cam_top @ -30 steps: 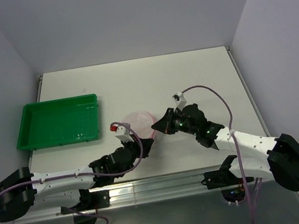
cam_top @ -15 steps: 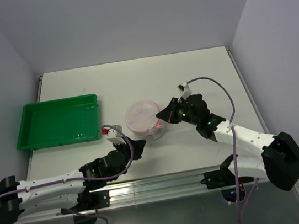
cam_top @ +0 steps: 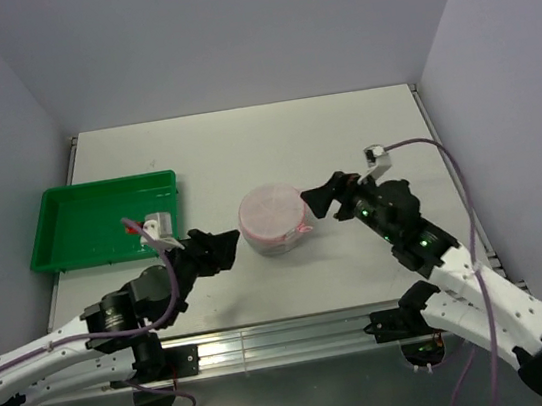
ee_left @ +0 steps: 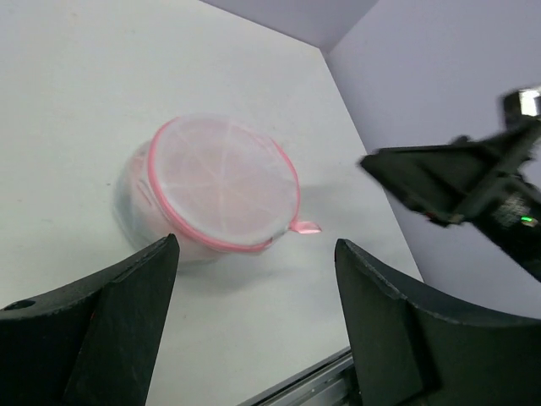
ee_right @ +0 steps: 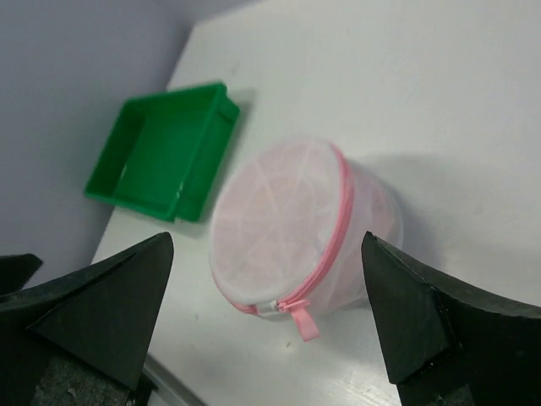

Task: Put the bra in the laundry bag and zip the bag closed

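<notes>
The laundry bag (cam_top: 274, 221) is seen standing near the middle of the table (cam_top: 243, 146), to the right of the green tray (cam_top: 102, 222) and apart from it. Its round lid is edged by pink zipper trim, and the pull tab (ee_right: 304, 324) hangs at the near right side. What lies inside cannot be told through the mesh. The left gripper (cam_top: 229, 248) is held spread wide just left of the bag, grasping nothing. The right gripper (cam_top: 311, 202) is likewise spread wide just right of it, clear of the bag.

Mesh laundry bag (cam_top: 272, 221) (translucent), glossy plastic tray (cam_top: 103, 227)
</notes>
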Tool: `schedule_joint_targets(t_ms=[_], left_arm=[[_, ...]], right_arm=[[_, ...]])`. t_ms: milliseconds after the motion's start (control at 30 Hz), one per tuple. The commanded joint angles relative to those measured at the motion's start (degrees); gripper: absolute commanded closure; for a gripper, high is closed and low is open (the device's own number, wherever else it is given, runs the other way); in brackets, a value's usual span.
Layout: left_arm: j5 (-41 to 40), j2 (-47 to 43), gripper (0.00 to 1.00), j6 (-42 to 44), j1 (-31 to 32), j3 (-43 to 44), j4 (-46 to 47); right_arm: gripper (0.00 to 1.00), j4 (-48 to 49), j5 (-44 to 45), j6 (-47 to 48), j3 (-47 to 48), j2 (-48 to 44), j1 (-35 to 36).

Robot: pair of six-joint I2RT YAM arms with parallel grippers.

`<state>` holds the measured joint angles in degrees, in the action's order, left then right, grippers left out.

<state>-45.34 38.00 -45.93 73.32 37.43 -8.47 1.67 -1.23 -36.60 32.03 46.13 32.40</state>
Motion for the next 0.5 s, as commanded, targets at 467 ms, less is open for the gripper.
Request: schedule_joint_targets(t_ms=[467], left_arm=[[-3.52,-24.11,0.15,-0.2,0.25,2.65,-23.69]], right_arm=[[0.0,-13.1,20.41,6.9,-0.91,-28.3,-0.15]])
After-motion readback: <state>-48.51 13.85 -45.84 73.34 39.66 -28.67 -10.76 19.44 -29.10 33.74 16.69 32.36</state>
